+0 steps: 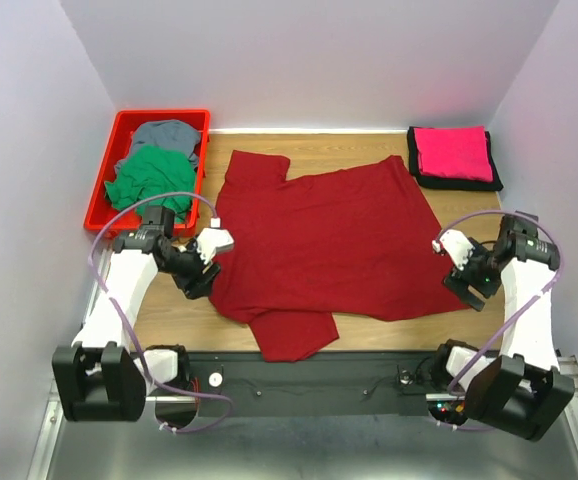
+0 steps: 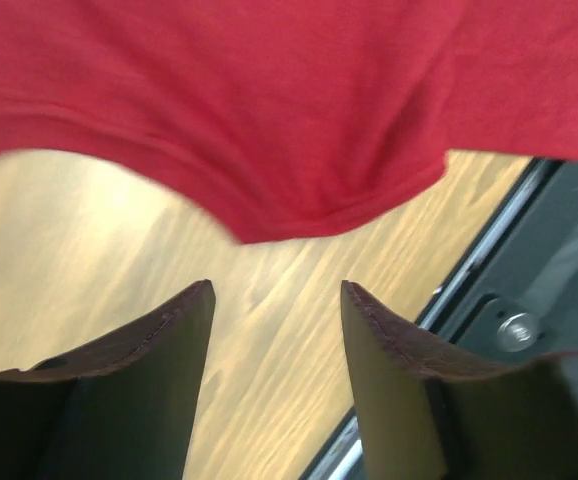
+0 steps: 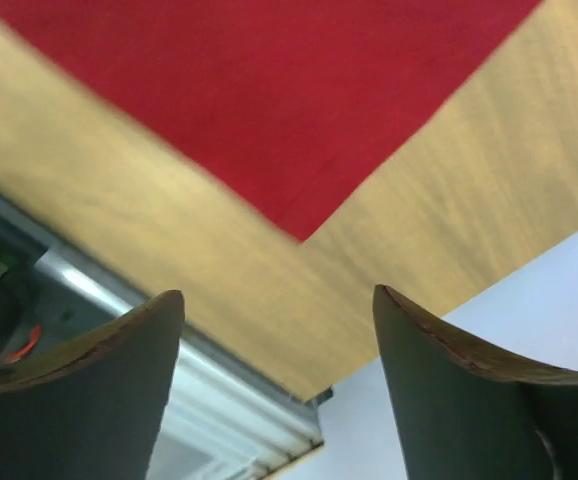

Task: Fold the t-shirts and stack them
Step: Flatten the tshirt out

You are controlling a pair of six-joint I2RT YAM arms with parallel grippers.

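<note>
A dark red t-shirt (image 1: pixel 329 240) lies spread flat across the middle of the wooden table; it also shows in the left wrist view (image 2: pixel 269 110) and the right wrist view (image 3: pixel 269 90). My left gripper (image 1: pixel 197 285) is open and empty, just off the shirt's left near edge (image 2: pixel 279 235). My right gripper (image 1: pixel 472 290) is open and empty, beside the shirt's right near corner (image 3: pixel 299 235). A folded stack, a pink shirt (image 1: pixel 454 152) on a black one (image 1: pixel 456 182), lies at the back right. Green (image 1: pixel 151 178) and grey (image 1: pixel 167 132) shirts lie crumpled in a red bin (image 1: pixel 102 180).
The red bin stands at the back left against the wall. A black rail (image 1: pixel 329 375) runs along the table's near edge, also seen in the left wrist view (image 2: pixel 529 320). White walls close in on both sides. Bare wood (image 1: pixel 184 320) shows left of the shirt.
</note>
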